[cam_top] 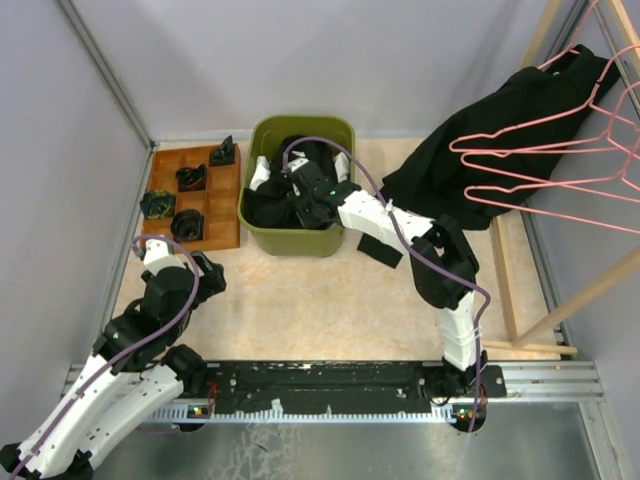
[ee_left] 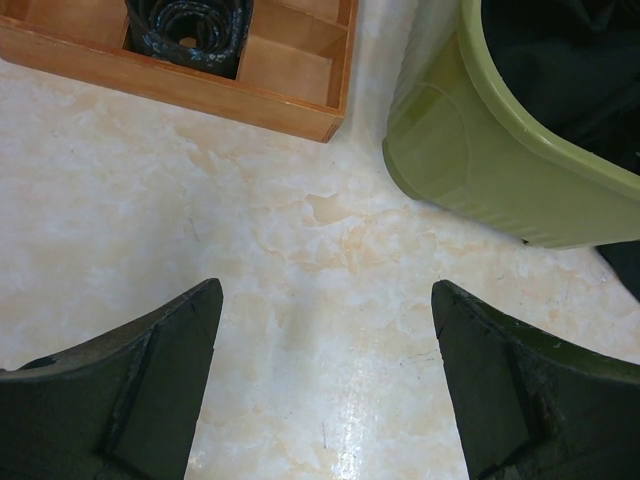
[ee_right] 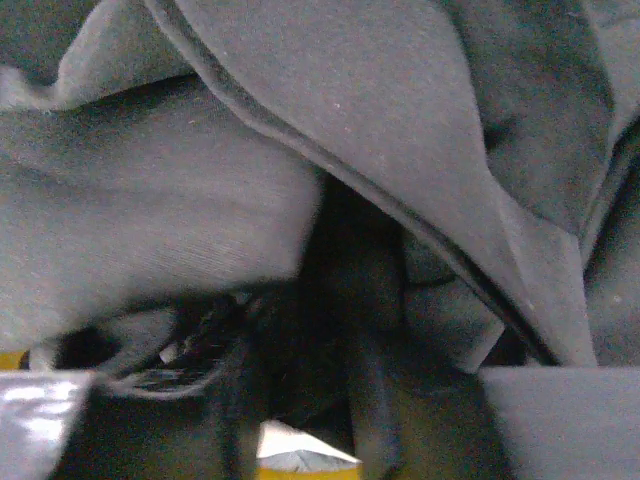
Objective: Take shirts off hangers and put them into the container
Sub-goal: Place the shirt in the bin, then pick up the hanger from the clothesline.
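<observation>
Grey walls (cam_top: 60, 150) close in a cream marbled tabletop (ee_left: 250, 220), glossy between the jaws of the left gripper (ee_left: 327, 290). Ahead-left of them lies a brown wooden tray (ee_left: 180, 88) holding what may be dark coiled parts (ee_left: 190, 25). Light wooden rack poles (cam_top: 503, 280) stand far right.

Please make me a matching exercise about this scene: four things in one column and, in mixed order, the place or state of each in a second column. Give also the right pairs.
Column 1
1. green container
2. wooden tray
3. pink hangers
4. left end effector

Column 2
A. open, above the table
B. far right, by the wooden poles
C. contains dark shirts
D. contains small dark objects

Pairs: 1-C, 2-D, 3-B, 4-A
</observation>
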`<state>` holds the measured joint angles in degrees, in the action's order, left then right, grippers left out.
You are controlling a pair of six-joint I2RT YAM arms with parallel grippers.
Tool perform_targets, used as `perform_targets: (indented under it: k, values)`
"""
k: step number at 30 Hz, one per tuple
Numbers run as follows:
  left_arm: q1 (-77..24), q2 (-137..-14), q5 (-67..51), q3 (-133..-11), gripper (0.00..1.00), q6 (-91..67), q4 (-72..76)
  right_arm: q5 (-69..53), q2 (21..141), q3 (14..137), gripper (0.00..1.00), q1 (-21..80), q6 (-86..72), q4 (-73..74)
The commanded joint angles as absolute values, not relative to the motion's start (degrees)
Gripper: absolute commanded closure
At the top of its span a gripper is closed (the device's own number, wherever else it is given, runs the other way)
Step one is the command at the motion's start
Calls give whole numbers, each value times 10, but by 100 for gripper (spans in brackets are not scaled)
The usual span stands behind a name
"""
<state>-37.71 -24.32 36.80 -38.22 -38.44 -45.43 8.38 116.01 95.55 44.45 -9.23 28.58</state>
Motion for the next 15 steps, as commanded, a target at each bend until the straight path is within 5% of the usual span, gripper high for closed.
perform_targets:
  k: [1, 4, 15]
  values:
    - [-376, -244, 366, -380, 9, -373, -432, 105, 1106, 1012, 55, 446, -54, 348]
    - [-377, -244, 368, -380, 9, -375, -434, 111, 1075, 1041, 39, 446, -53, 365]
    - [-376, -244, 366, -380, 9, -373, -432, 308, 990, 1102, 9, 446, -29, 310]
